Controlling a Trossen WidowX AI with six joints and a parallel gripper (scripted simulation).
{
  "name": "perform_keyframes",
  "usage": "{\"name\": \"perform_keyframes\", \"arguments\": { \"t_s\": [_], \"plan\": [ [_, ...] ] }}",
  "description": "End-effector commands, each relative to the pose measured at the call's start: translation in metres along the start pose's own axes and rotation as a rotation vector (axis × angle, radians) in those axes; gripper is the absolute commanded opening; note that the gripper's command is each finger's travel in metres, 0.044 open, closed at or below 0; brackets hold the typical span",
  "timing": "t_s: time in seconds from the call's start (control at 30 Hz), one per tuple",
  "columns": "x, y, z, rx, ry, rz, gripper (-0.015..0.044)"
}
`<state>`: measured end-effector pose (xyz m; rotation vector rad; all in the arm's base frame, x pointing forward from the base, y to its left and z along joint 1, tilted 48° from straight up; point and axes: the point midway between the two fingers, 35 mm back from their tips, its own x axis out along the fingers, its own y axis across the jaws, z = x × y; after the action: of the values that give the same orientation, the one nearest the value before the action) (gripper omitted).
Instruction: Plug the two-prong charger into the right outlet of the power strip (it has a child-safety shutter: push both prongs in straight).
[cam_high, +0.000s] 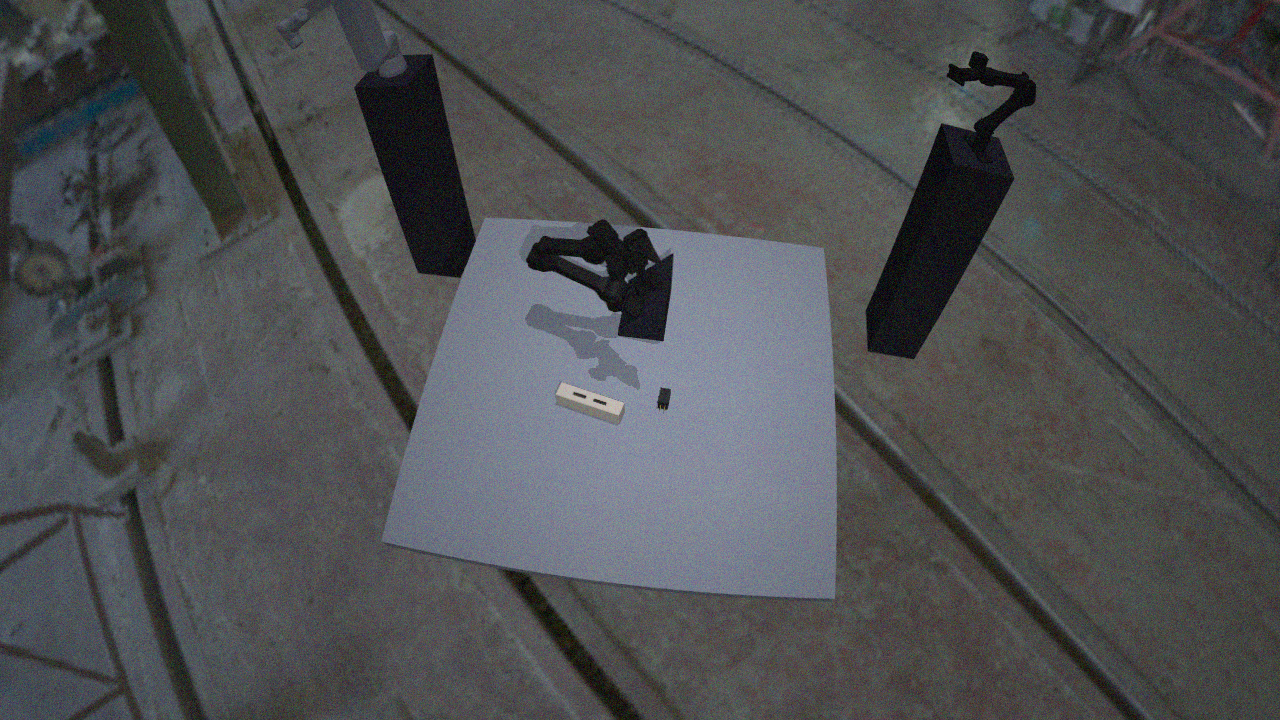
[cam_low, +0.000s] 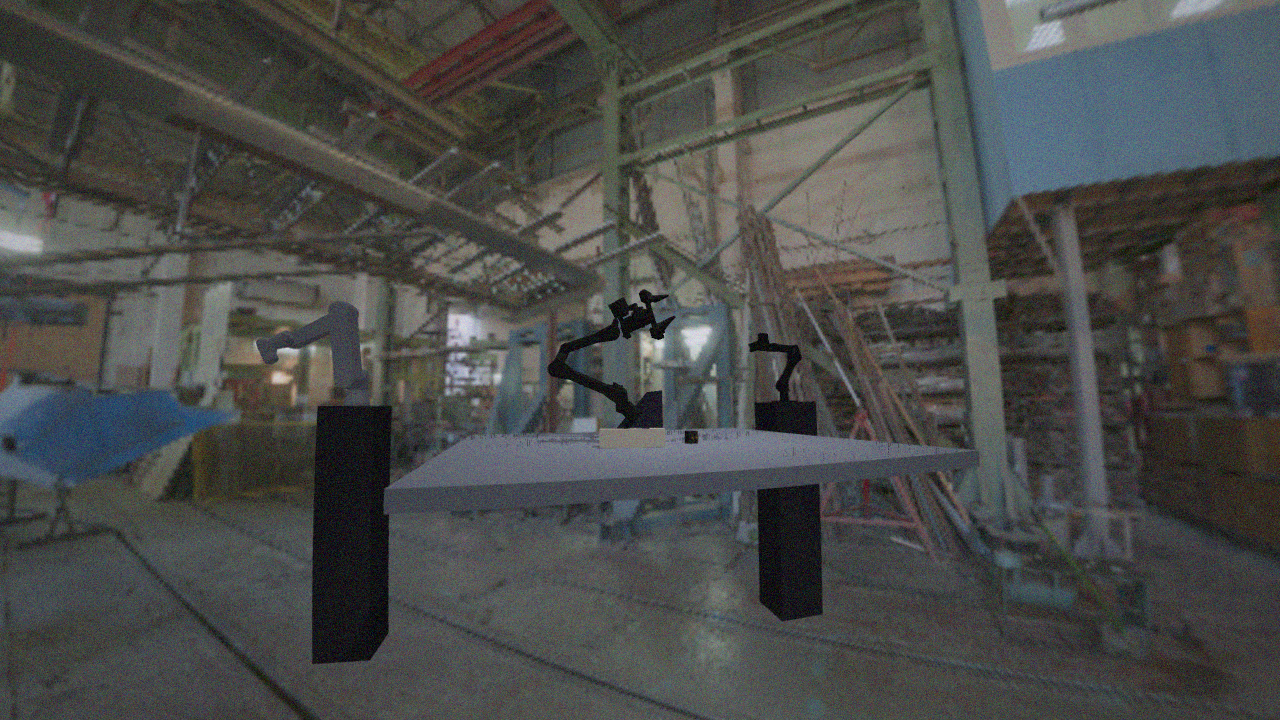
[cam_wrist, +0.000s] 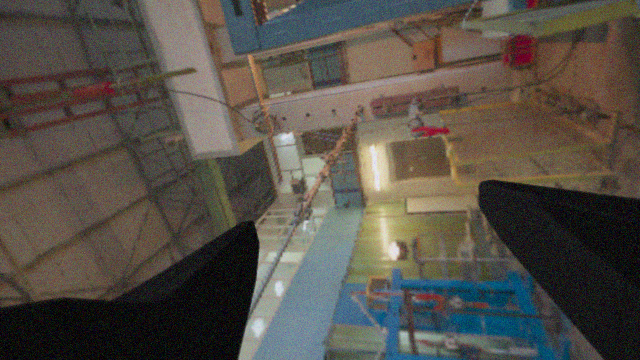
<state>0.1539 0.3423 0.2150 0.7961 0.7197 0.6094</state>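
A cream power strip (cam_high: 588, 402) (cam_low: 631, 437) with two outlets on its top lies near the middle of the grey table (cam_high: 716, 501) (cam_low: 537, 474). A small black two-prong charger (cam_high: 662, 398) (cam_low: 690, 436) rests on the table just right of the strip, apart from it. My gripper (cam_high: 648, 248) (cam_low: 657, 315) (cam_wrist: 365, 213) is open and empty. It is raised high above the table near the arm's base, well behind the strip and charger. In the wrist view only its two dark fingers and the hall behind show; the strip and the charger do not.
The arm's black base block (cam_high: 648, 308) stands on the table behind the strip. Two tall dark pillars (cam_high: 416, 161) (cam_high: 939, 241) stand off the table's back corners, one bearing a grey arm (cam_high: 358, 26), one a black arm (cam_high: 993, 89).
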Motion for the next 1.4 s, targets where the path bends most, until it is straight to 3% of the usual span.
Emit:
{"name": "perform_keyframes", "arguments": {
  "t_s": [0.0,0.77,1.37],
  "plan": [
    [0.0,0.0,0.0,-0.001,0.0,-0.002,0.0426],
    [0.048,-0.086,0.008,-0.165,0.018,-0.413,0.044],
    [0.066,-0.165,0.018,-0.267,0.083,-0.764,0.044]
  ]
}}
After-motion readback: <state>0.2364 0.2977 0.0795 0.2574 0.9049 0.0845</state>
